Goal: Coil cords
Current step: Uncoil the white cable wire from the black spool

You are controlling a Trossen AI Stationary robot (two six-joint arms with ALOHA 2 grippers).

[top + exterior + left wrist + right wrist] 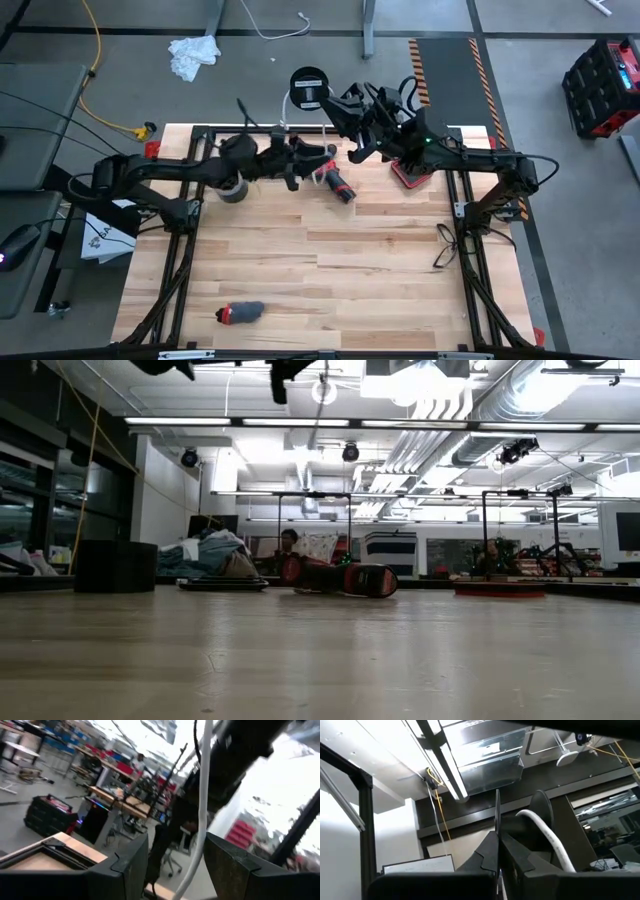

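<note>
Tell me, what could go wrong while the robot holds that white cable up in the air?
1. The left gripper is open, and the white cable only runs loosely between its fingers, so the cable might slide out.
2. The black disc hangs past the table's far edge, so it might drop to the floor if the shut right gripper lets go.
</note>
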